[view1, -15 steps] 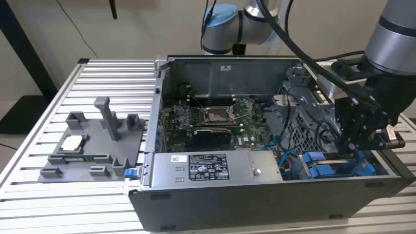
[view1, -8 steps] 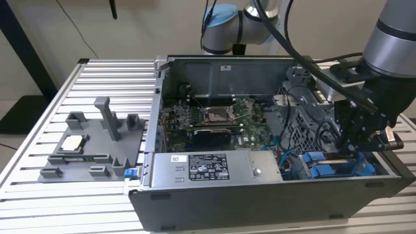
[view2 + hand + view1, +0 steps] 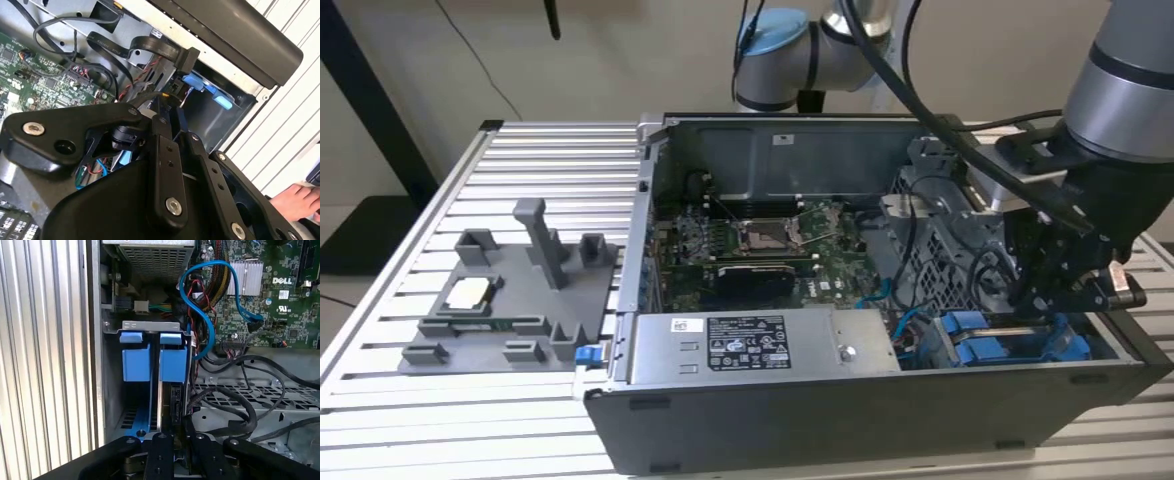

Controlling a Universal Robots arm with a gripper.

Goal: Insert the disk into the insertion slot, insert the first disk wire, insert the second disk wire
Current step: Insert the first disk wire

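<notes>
Gripper (image 3: 179, 438) hangs at the disk (image 3: 172, 365) rear beside a black wire (image 3: 248, 407) — its grip cannot be told. Best to push the wire in square — no twisting

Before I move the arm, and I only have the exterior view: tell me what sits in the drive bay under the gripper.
Observer: In the first wrist view, two blue carrier tabs stand side by side in the insertion slot.
Operator: Report any cable close to them.
Observer: A blue cable loops right beside the tabs, and its connector end lies over the motherboard.
Operator: Check outside the case too.
Observer: In the second wrist view, a person's hand is beside the case, near the slatted table.
</notes>
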